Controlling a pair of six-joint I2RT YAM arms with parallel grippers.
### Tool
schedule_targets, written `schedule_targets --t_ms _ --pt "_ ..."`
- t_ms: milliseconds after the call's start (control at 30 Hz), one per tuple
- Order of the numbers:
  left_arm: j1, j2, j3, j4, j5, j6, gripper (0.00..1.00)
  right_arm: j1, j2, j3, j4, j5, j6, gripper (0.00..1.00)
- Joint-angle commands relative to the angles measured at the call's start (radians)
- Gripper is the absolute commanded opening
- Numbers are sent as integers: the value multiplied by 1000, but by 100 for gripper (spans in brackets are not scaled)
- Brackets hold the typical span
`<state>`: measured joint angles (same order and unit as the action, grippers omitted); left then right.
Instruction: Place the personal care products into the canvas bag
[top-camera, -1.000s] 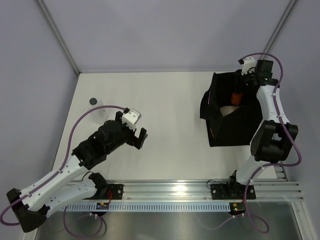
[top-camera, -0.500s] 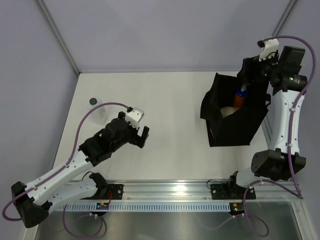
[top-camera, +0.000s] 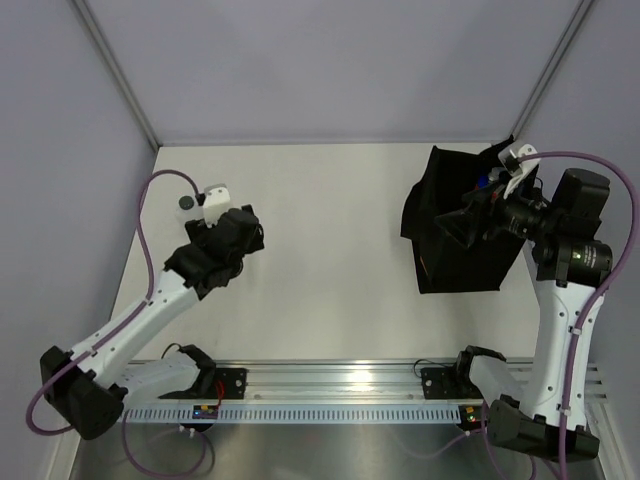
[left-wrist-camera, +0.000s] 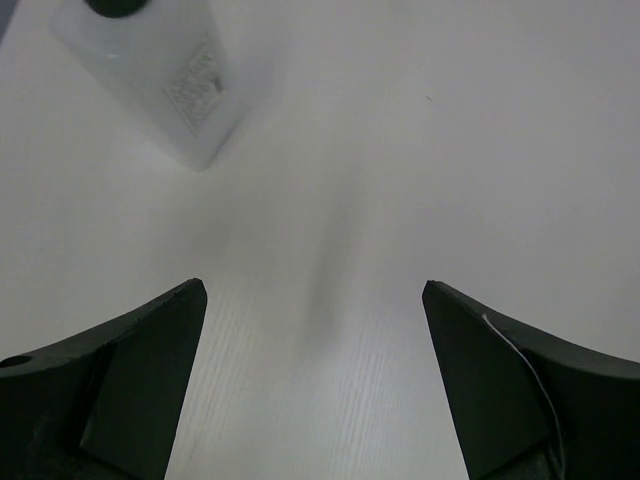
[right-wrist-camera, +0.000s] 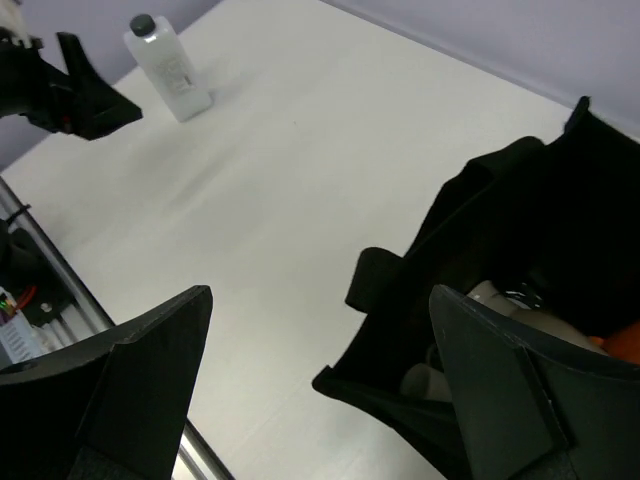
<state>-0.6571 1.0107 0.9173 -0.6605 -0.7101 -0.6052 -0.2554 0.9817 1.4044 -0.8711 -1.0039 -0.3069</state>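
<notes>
The clear bottle with a grey cap (top-camera: 186, 203) stands at the far left of the table. It also shows in the left wrist view (left-wrist-camera: 165, 70) and the right wrist view (right-wrist-camera: 170, 72). My left gripper (top-camera: 200, 222) is open and empty just short of it, with the bottle ahead and left of the fingers (left-wrist-camera: 315, 290). The black canvas bag (top-camera: 460, 262) sits open at the right. Inside it I see cream and tan bottles (right-wrist-camera: 490, 296) and a bit of orange (right-wrist-camera: 625, 342). My right gripper (top-camera: 452, 222) hangs open and empty above the bag's left side (right-wrist-camera: 320, 295).
A purple wall closes the back and both sides. A metal rail (top-camera: 350, 385) runs along the near edge, also seen in the right wrist view (right-wrist-camera: 30, 300). White table (top-camera: 330, 220) lies between the bottle and the bag.
My left arm swung to the far left, up to the clear bottle. My right arm lifted out of the bag and turned toward the table, leaving the orange bottle inside.
</notes>
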Motion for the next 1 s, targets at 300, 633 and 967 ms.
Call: schedule_targets --t_ms 300,633,967 --pt "389 243 192 56 110 112 97 1 -123 -162 188 -119 94 100" --pt "550 253 114 206 423 452 99 -5 -182 -242 268 -131 118 99" --pt "701 431 183 326 497 536 99 -15 -222 -274 305 -173 146 100"
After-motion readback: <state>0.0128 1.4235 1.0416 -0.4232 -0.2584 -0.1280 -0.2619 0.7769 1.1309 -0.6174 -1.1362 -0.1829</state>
